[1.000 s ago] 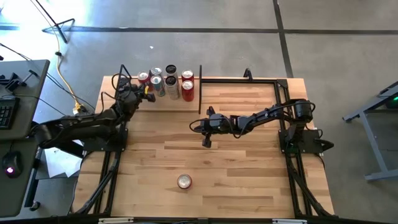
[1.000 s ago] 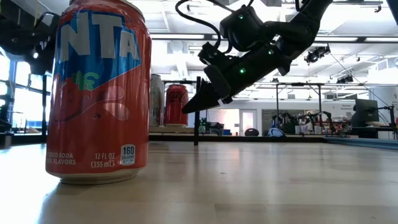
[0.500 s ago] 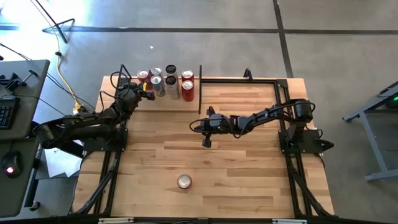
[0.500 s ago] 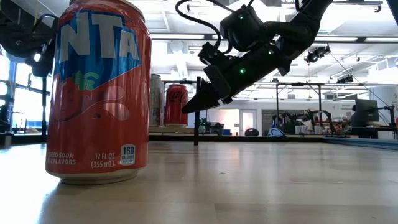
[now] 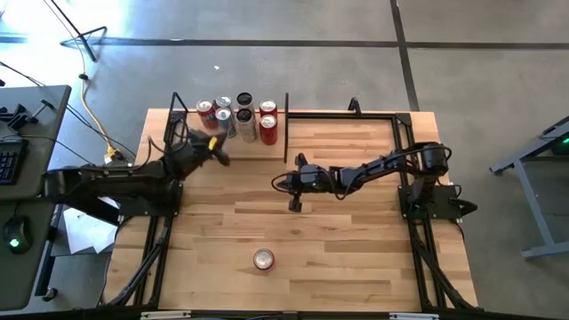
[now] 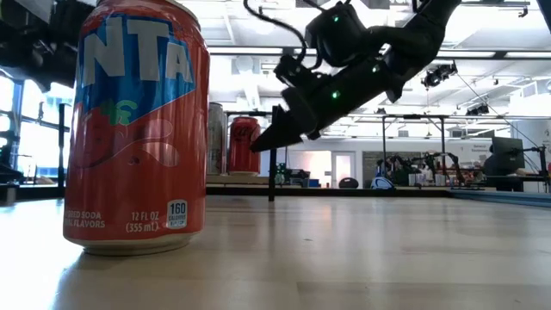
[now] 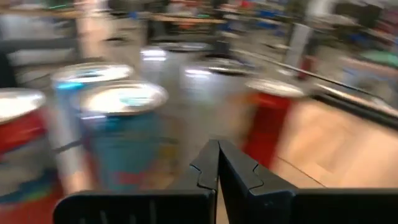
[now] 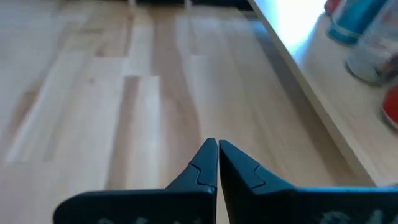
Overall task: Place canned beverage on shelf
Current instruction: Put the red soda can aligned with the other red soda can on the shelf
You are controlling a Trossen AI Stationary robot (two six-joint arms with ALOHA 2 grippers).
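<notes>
An orange soda can [image 5: 263,259] stands upright and alone on the tabletop near the front edge; it fills the left of the low view [image 6: 138,129]. Several more cans [image 5: 236,118] stand upright on the shelf [image 5: 267,151], a pale board at the table's far left with black rod uprights [image 5: 286,124]. My left gripper [image 5: 224,158] hovers shut just in front of the shelf, the blurred cans [image 7: 124,118] ahead of it. My right gripper [image 5: 277,183] hangs shut over the table's middle, above the wood [image 8: 217,146].
Black metal framing [image 5: 356,113] runs along the table's far and right edges. The slatted tabletop [image 5: 356,258] lies bare between the lone can and both arms. A desk with a keyboard [image 5: 9,160] stands off the table's left.
My left gripper has swung away from the cans on the shelf, toward the table's near edge and a little to the right, staying shut. The cans stand as before.
</notes>
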